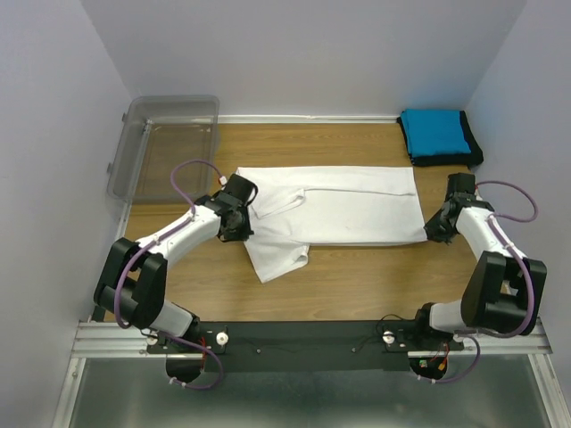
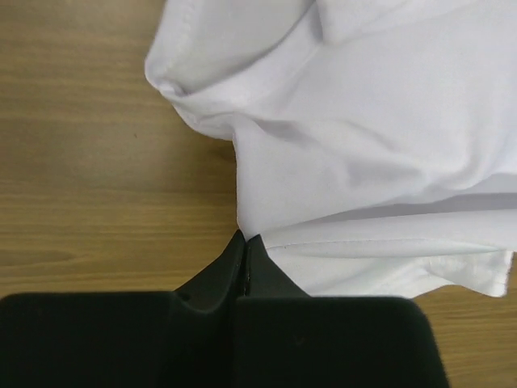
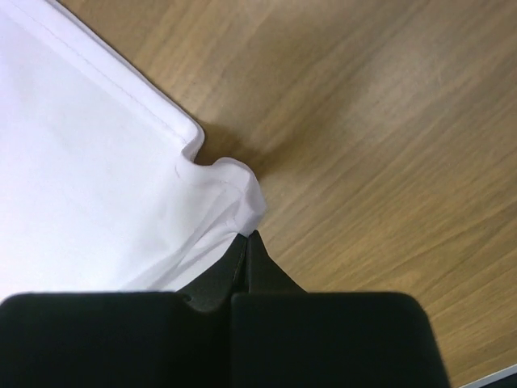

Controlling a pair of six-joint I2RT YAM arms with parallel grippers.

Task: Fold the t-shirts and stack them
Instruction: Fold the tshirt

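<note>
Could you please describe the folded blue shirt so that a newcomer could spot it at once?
Look across the wooden table to its far right corner. There a folded bright blue cloth t-shirt lies on a folded black cloth t-shirt. It is the only blue thing, unlike the white short-sleeved cloth t-shirt spread mid-table.
</note>
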